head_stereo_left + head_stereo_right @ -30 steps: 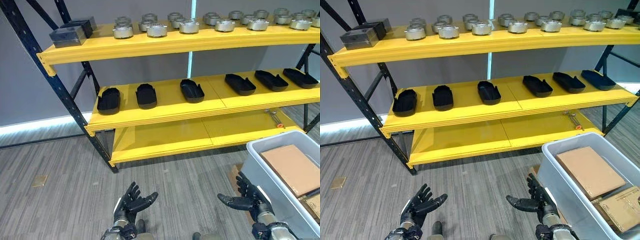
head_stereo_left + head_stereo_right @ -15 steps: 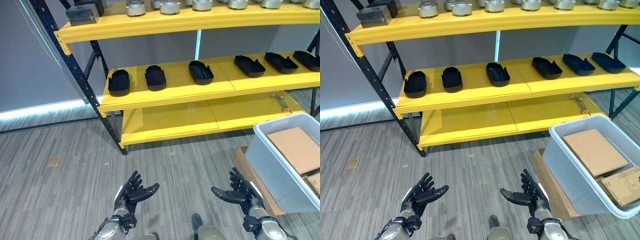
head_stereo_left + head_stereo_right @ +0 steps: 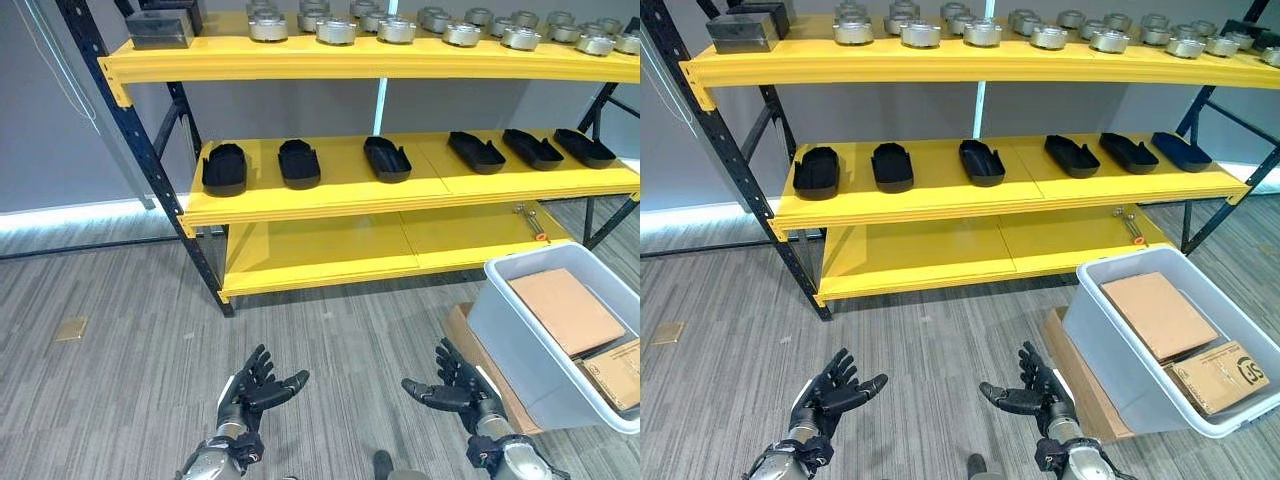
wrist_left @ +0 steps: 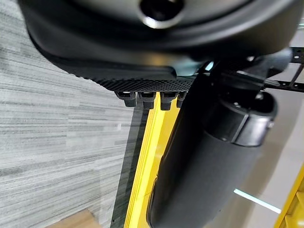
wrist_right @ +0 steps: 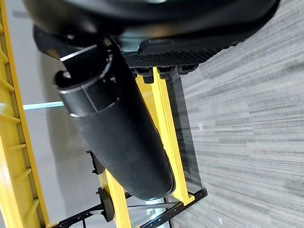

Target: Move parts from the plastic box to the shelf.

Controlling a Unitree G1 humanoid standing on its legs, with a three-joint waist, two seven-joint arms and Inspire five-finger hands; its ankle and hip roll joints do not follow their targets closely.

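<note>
Grey plastic box [image 3: 1095,330] sits on a cardboard box at the robot's right, its long axis running from near-right toward the shelf [image 3: 940,195]. Cardboard parts [image 3: 1156,315] lie flat inside it. Black trays [image 3: 981,162] line the middle level, metal discs [image 3: 983,33] the top. Left hand [image 3: 825,395] and right hand [image 3: 1033,394] hover low, palms up, fingers spread, holding nothing.

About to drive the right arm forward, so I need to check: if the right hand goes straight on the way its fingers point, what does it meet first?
Probably nothing close. The right hand is open, empty, low over the floor, fingers toward the shelf. Bare carpet lies ahead, then likely the shelf's lowest yellow board. The plastic box sits off to its right. Depth is uncertain.
</note>
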